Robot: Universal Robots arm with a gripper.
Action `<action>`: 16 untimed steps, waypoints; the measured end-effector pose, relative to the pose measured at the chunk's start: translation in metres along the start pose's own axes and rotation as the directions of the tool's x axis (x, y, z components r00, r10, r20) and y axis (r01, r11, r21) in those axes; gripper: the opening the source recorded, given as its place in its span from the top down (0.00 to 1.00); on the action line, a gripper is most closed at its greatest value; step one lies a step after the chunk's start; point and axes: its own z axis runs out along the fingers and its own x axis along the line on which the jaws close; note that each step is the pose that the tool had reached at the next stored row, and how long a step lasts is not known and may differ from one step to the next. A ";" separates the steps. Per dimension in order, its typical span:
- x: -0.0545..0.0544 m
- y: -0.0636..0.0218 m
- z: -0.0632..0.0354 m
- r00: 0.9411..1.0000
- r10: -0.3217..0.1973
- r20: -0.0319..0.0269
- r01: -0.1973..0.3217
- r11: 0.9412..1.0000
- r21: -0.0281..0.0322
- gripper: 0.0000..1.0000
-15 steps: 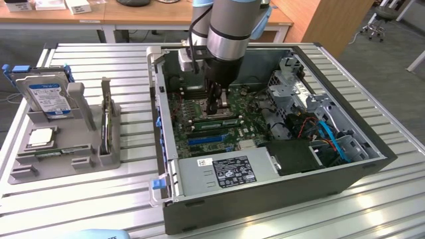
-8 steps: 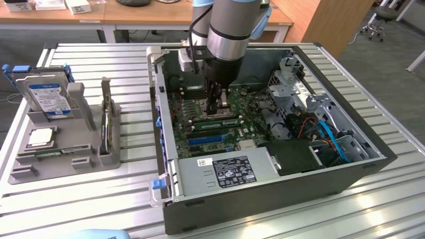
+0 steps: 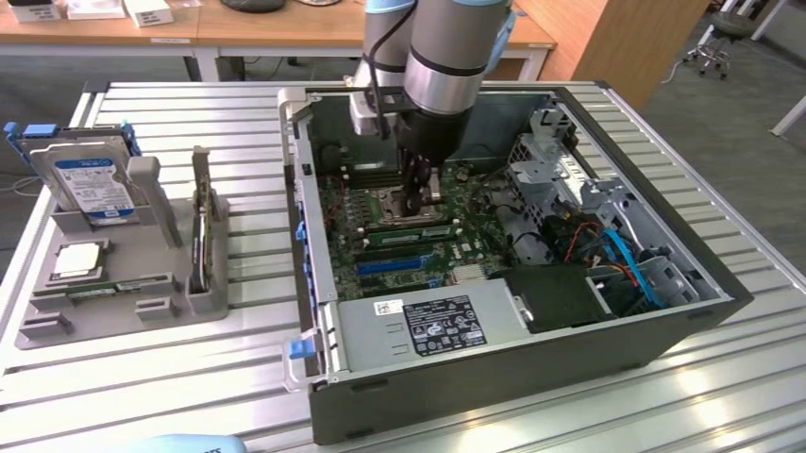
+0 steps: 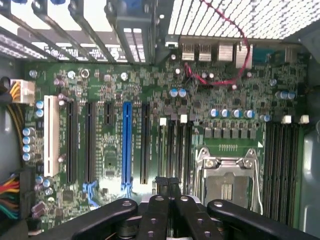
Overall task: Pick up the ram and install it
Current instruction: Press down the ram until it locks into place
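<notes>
My gripper (image 3: 426, 196) hangs inside the open computer case (image 3: 330, 283), low over the motherboard (image 3: 391, 250) and close beside the CPU socket (image 3: 406, 209). The wrist view looks down at the gripper (image 4: 167, 181), shut with its black fingers (image 4: 156, 210) pressed together and no board visible between them. Its tips hover over the dark memory slots (image 4: 172, 145) next to the CPU socket (image 4: 227, 182). A green ram stick (image 3: 111, 288) sits on edge in the grey holder (image 3: 38, 326) outside the case, far to the exterior view's left of the gripper.
The holder also carries a blue-labelled hard drive (image 3: 89, 184), a square silver CPU chip (image 3: 78, 260) and another thin board on edge (image 3: 202, 241). Inside the case are a power supply (image 3: 428, 326), drive cages (image 3: 561, 165) and blue cables (image 3: 629, 264). Case walls surround the arm.
</notes>
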 end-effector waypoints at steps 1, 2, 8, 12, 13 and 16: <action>0.000 -0.0019 0.0000 1.000 0.000 0.000 0.000 1.000 0.000 0.90; 0.000 -0.0039 -0.0001 1.000 0.000 0.000 0.000 1.000 0.000 0.90; 0.000 -0.0154 -0.0003 1.000 0.000 0.000 0.000 1.000 -0.001 0.90; 0.000 -0.0212 -0.0005 1.000 0.000 0.000 0.000 1.000 -0.001 0.90; 0.000 -0.0223 -0.0005 1.000 0.000 0.000 0.000 1.000 -0.001 0.90; 0.000 -0.0232 -0.0005 1.000 0.000 0.000 0.000 1.000 -0.001 0.90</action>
